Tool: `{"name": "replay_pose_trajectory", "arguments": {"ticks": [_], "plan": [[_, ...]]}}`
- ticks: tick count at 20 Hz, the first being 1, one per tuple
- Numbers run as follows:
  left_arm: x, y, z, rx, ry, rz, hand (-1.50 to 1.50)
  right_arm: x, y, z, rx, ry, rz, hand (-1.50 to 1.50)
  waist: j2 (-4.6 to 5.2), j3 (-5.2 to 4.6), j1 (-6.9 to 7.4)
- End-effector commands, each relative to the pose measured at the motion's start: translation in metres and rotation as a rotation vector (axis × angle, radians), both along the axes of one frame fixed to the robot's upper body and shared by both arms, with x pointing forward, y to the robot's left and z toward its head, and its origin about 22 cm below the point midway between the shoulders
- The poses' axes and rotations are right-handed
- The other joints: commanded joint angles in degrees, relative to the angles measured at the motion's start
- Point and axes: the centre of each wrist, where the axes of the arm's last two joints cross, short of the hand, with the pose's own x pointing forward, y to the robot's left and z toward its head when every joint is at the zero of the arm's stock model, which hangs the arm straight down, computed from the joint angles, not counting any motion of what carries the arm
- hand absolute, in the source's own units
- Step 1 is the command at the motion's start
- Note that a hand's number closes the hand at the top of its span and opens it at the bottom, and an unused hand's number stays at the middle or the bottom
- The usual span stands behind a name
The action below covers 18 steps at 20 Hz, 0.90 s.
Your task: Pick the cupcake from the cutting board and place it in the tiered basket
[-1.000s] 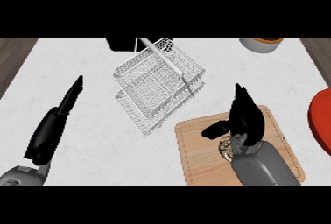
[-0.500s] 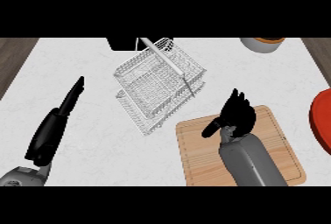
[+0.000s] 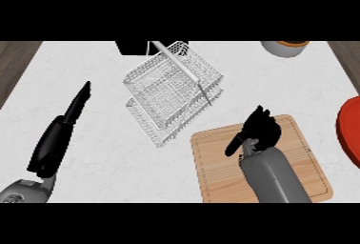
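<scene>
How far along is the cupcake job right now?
Nothing looks done: the tiered basket holds no cupcake. In hand: the right hand is over the cutting board; the cupcake is out of sight, likely beneath it, so a grasp is unconfirmed. Left: lift, carry, place. The left hand rests open.

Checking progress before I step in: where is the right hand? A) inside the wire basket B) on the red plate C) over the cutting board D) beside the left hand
C: the right hand hangs above the wooden cutting board, apart from the tiered basket.
</scene>
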Motion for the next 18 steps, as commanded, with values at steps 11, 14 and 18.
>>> {"name": "replay_pose_trajectory", "arguments": {"ticks": [11, 14, 18], "plan": [[-0.001, -0.005, -0.004, -0.007, -0.005, 0.003, 0.00, -0.013, -0.006, 0.007, -0.160, 0.090, -0.213, -1.50, -0.20, -0.01, -0.95], [-0.006, -0.003, -0.001, 0.005, -0.007, -0.013, 0.00, -0.020, -0.012, 0.006, -0.172, 0.096, -0.223, -1.50, -0.32, 0.03, -0.50], [-0.002, -0.002, 0.002, -0.009, -0.001, 0.000, 0.00, -0.019, -0.022, 0.008, -0.158, 0.130, -0.245, -1.50, 0.06, 0.09, -0.21]]}}
